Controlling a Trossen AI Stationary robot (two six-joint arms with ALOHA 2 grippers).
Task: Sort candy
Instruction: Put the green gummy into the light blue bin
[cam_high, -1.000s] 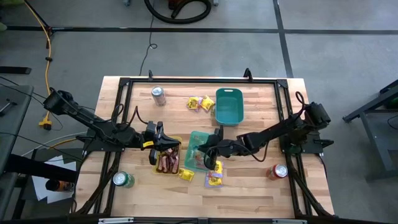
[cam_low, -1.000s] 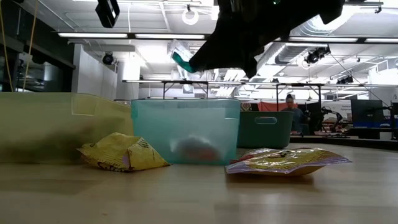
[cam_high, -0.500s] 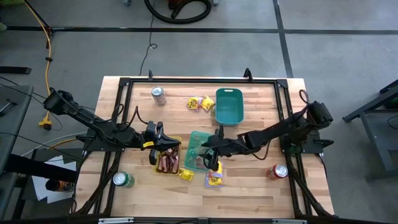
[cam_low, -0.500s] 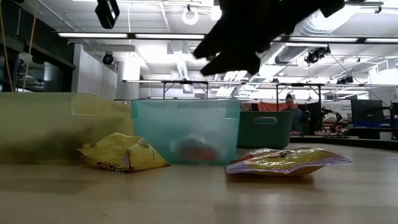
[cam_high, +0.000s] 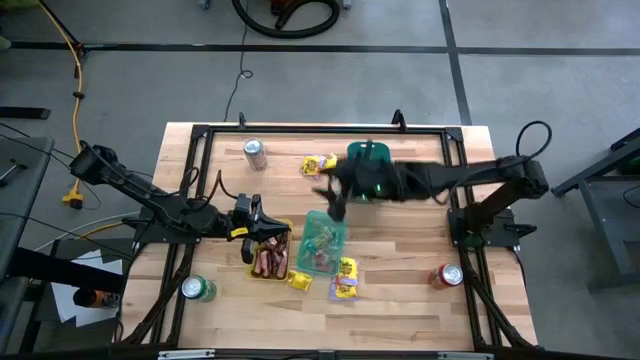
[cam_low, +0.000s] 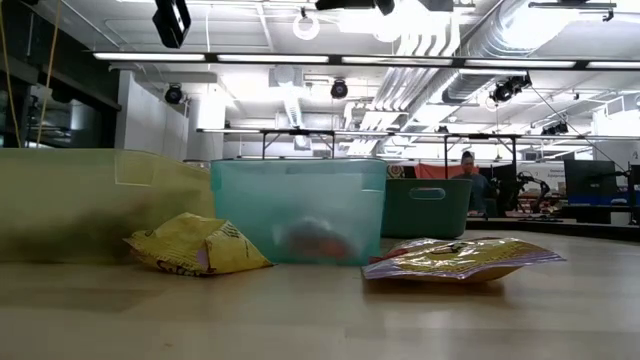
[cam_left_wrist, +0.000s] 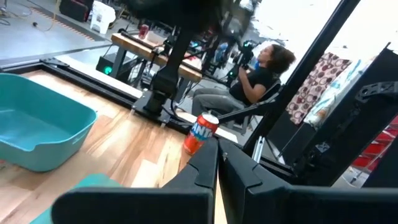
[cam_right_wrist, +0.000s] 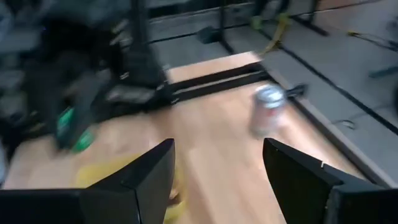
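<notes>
Your right gripper (cam_high: 334, 196) hangs partly open and empty above the table (cam_high: 420, 270), near the yellow packets (cam_high: 320, 165), likely lining up a pick. Your left gripper (cam_high: 254, 228) waits closed over the yellow tray (cam_high: 284, 229) holding red-brown bars (cam_high: 268, 262).

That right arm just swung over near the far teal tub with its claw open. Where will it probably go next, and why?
Probably down onto the bright yellow candy packets at the far side of the table. The right claw is open and empty, and those packets still lie loose on the wooden table, outside the trays.
</notes>
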